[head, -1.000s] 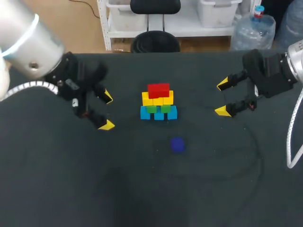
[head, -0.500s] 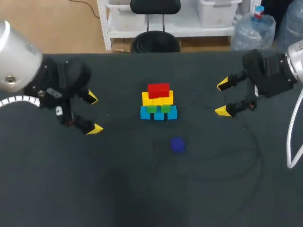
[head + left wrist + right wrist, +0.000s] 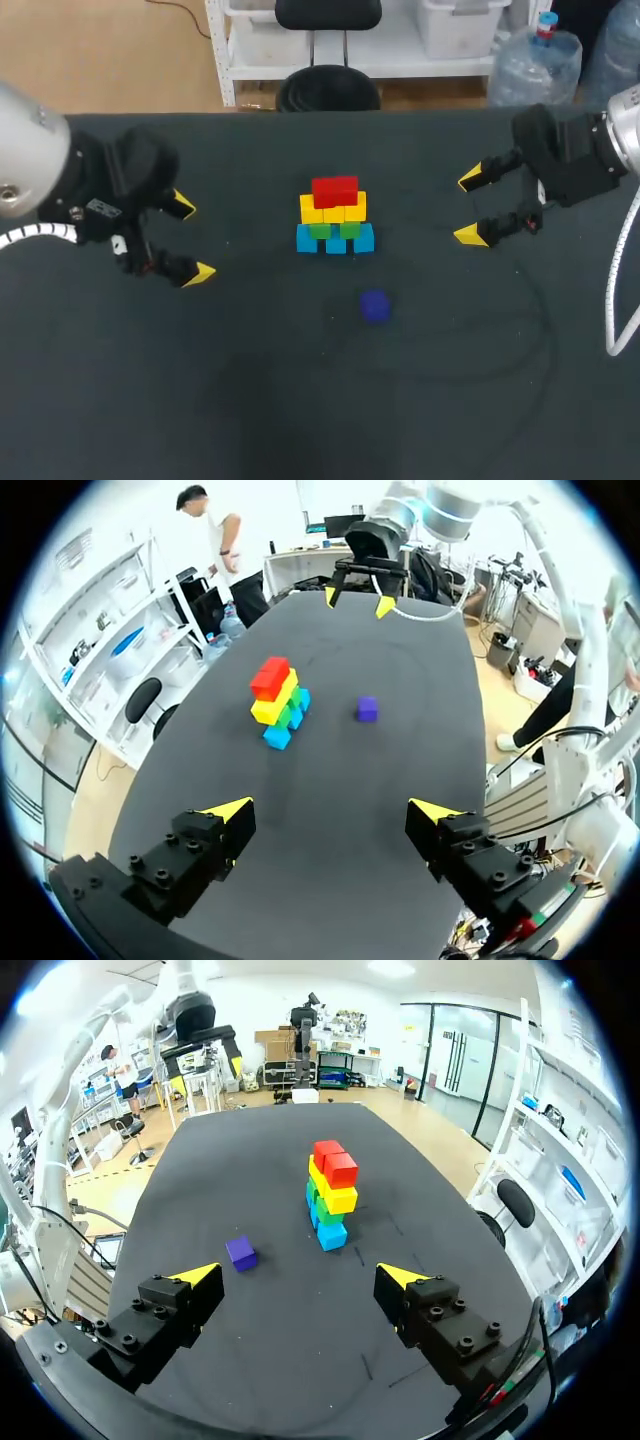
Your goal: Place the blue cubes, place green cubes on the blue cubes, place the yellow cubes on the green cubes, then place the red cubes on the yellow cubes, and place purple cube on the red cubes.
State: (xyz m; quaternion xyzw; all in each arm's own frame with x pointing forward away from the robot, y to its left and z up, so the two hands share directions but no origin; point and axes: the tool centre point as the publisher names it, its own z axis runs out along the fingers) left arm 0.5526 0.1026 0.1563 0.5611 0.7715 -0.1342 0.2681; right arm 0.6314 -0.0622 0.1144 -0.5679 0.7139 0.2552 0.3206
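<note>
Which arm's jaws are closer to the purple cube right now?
Right. The right arm holds its jaws beyond and right of the purple cube; the left arm holds its jaws farther off, to the cube's left.

"Could you count the green cubes [image 3: 321,231]?"
"Yes. The yellow cubes [image 3: 333,211] hid most of them from above, but the stack [image 3: 277,702] was clear in the wrist views."
"The arms?"
"The left arm [image 3: 30,150] and right arm [image 3: 625,125] ran off the edges."
</note>
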